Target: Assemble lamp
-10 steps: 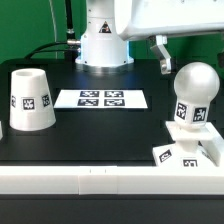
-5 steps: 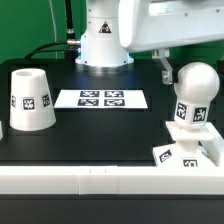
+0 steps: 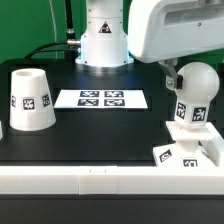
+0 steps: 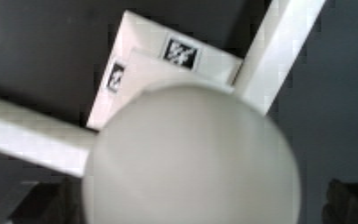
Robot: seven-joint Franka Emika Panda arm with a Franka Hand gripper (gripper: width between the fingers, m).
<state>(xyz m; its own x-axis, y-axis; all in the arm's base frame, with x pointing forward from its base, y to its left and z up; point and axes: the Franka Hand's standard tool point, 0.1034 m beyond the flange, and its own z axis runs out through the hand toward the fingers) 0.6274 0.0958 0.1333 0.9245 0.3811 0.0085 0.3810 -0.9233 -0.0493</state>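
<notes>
Black table [image 3: 100,135], white front rail [image 3: 100,182], green backdrop [image 3: 28,25], gripper [image 3: 172,78] beside bulb [image 3: 196,84], open

One shade [image 3: 30,100], one bulb [image 3: 196,85], one base [image 3: 182,152], one marker board [image 3: 62,100].

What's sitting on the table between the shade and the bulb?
Only the marker board, lying flat on the black table between the shade and the bulb. The exterior view shows it.
</notes>
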